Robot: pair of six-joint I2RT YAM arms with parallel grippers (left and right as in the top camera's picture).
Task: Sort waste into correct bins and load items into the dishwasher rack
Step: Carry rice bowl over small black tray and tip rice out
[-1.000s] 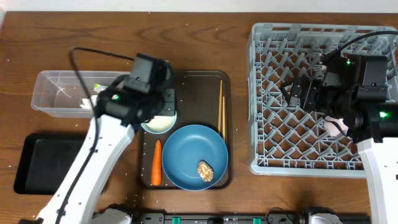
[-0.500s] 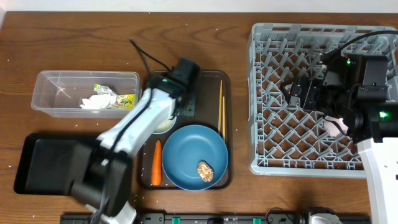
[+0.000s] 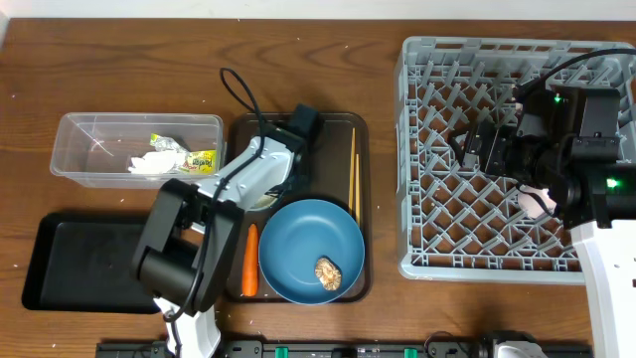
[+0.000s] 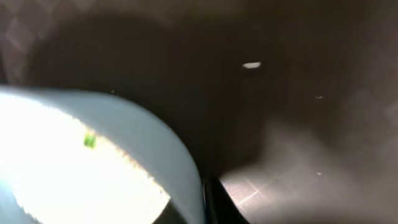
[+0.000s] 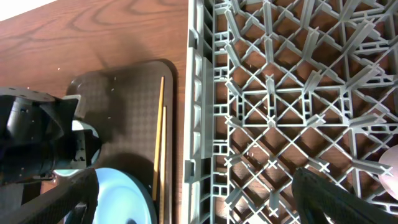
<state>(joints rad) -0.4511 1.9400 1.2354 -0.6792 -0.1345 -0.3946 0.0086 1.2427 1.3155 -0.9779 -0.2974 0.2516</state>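
A desk [image 3: 149, 70] of reddish-brown wood, its grain running left to right, fills nearly the whole overhead view. A dark brown serving tray [image 3: 328, 149] lies flat on it, about midway across and toward the near edge (its corners are rounded, its rim low, and up close its floor shows a fine cross-hatched texture). Along the far edge of the desk runs a pale strip [image 3: 298, 8].
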